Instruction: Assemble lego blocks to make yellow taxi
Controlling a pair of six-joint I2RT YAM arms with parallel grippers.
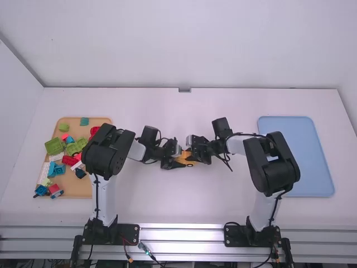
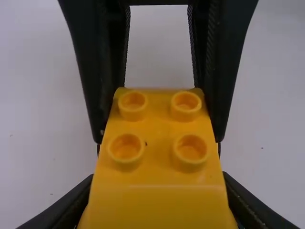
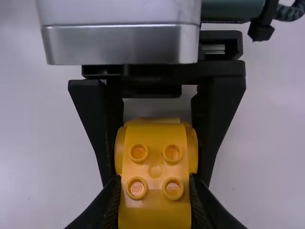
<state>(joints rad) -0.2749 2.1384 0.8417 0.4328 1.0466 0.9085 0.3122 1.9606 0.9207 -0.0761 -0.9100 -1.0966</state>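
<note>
Midway between the left and right edges of the table [image 1: 167,206], the yellow block piece [image 2: 159,167] sits clamped between the fingers of both the left gripper [image 1: 176,164] and the right gripper [image 1: 196,157], one from either side. It's glossy, orange-yellow, with round studs and sloping sides. The two grippers partly cover it from above. Toward the left edge, a tan tray [image 1: 78,188] holds mixed coloured blocks [image 1: 54,146], partly behind the left arm; a blue tray [image 1: 295,156] lies by the right edge.

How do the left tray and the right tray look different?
The left tray is tan, whereas the right tray is light blue. Blocks of several colours cover much of the left tray, while most of the right tray's surface is in view. Both lie on the table.
</note>
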